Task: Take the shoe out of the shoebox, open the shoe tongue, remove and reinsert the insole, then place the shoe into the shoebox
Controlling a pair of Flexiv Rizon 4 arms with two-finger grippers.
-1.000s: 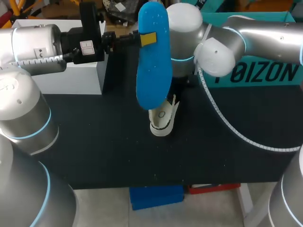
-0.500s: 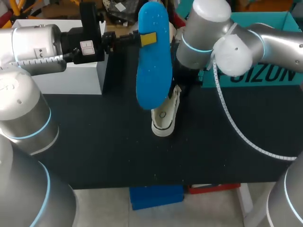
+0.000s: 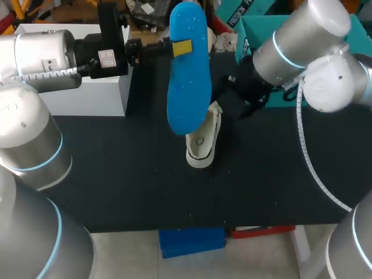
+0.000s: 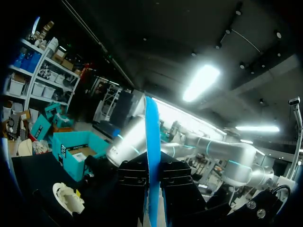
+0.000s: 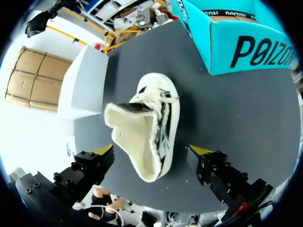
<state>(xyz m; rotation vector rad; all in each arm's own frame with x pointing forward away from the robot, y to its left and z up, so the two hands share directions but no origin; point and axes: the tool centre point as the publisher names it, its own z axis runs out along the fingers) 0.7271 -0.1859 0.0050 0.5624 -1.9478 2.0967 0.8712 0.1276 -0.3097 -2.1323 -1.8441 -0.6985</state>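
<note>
The long, flat, bright blue foam insole (image 3: 189, 70) is out of the shoe, held nearly upright in the air above the table (image 3: 116, 174), pinched near its upper end by the left gripper (image 3: 182, 47); seen from the left wrist it is edge-on (image 4: 152, 161). Under its lower end, the cream-white low lace-up shoe (image 3: 202, 142) with fleecy lining and dark side stripes (image 5: 147, 137) rests on the dark tabletop, its tongue spread wide open. The teal cardboard shoebox (image 3: 256, 32) with dark lettering stands open-topped at the table's far right, apart from the shoe (image 5: 236, 42).
</note>
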